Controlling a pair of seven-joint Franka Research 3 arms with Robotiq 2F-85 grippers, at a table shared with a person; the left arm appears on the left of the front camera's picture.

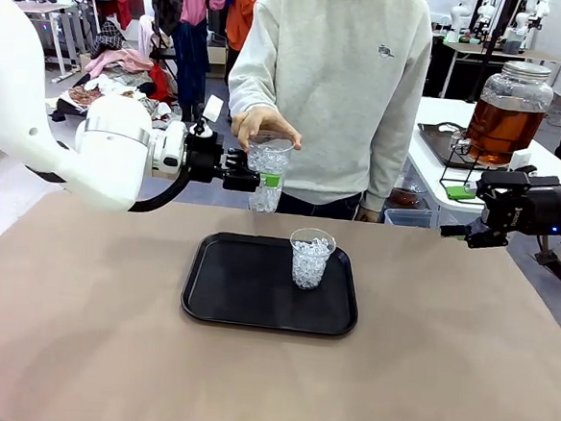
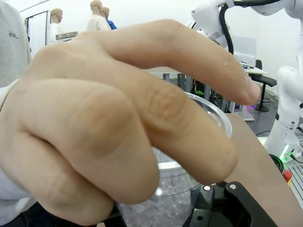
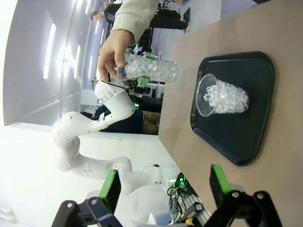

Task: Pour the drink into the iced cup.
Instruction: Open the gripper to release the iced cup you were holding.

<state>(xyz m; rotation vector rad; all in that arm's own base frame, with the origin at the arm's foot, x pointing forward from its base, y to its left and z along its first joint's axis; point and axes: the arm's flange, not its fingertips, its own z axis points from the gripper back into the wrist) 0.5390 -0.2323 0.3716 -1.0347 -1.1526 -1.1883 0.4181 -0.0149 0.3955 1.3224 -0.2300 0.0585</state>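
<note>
1. Over on the left, the left gripper [image 1: 261, 182] reaches in level above the table [image 1: 79, 331]. Its jaws are drawn in on the sides of a clear cup [image 1: 269, 158] packed with ice, and one green pad shows against the cup's near wall.
2. The person's hand [image 1: 264, 123] sits on top of that cup with fingers over the rim, so both have hold of it at once. I read this as a handover in mid-air, though I can't tell which way it is going.
3. Below and a little right, the iced cup [image 1: 310, 261] stands upright in the black tray [image 1: 226, 298], toward its far right part. It holds ice and no amber, so by my judgement pouring hasn't begun.
4. Further right, the right gripper [image 1: 464, 235] hangs near the table's far right corner, jaws spread wide with nothing between them.
5. The only drink [image 1: 503, 130] I can spot is the amber liquid in the big glass jar [image 1: 512, 92] on the side table beyond that gripper, well apart from the tray.
6. The next move, as I see it, needs the hand to let go before the arm carries anything. Then something holding drink has to come over the iced cup's mouth and tip slowly, since the ice leaves little room and could splash.
7. Some things are hard to make out:
   - From the left wrist, the hand blocks nearly everything except a bit of rim and ice.
   - The held cup looks colourless, but I can't rule out liquid among the ice.
   - The jar's tap is lost against its stand.
   - The right arm is cut off at the picture's edge.
</note>
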